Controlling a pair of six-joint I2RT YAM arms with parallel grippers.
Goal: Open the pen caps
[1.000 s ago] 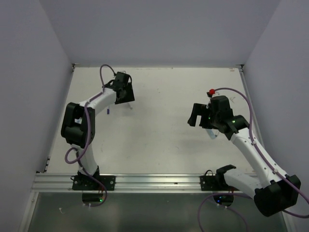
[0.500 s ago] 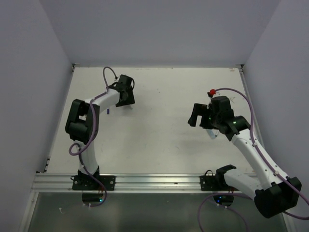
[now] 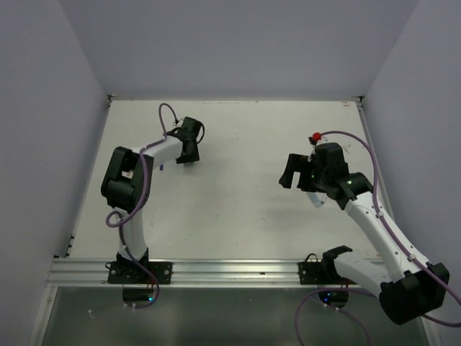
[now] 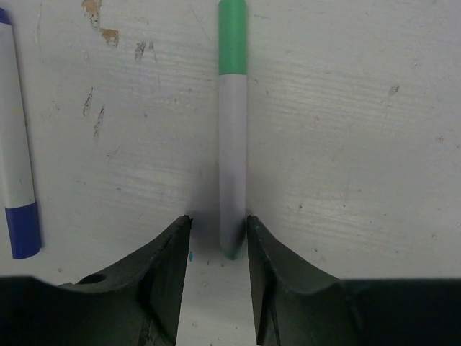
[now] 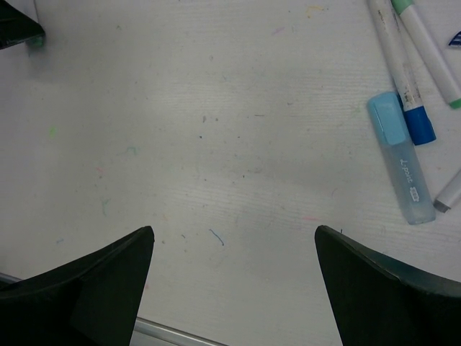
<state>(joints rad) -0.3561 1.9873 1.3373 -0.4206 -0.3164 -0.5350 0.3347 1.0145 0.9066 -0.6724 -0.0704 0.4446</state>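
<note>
In the left wrist view a white pen [image 4: 232,158] lies lengthwise on the table, its green pen cap [image 4: 232,36] at the far end. My left gripper [image 4: 218,225] is low over the table and straddles the pen's near end. Its right finger [image 4: 261,241] is against the barrel and a gap remains on the left side, so it is open. A second pen [image 4: 13,122] with a dark blue cap [image 4: 24,231] lies further left. My right gripper [image 5: 234,241] hangs wide open over bare table. To its right lie a light blue cap [image 5: 389,119] and a dark blue cap [image 5: 419,126].
Grey walls enclose the white table [image 3: 238,209] on three sides, and a metal rail [image 3: 216,270] runs along its near edge. A small red object [image 3: 315,137] sits on the right arm. Several more pens [image 5: 432,50] lie at the right wrist view's upper right.
My left gripper has shifted slightly right and lower, and its jaws have narrowed around the green-capped pen's end. The right arm has not moved.
</note>
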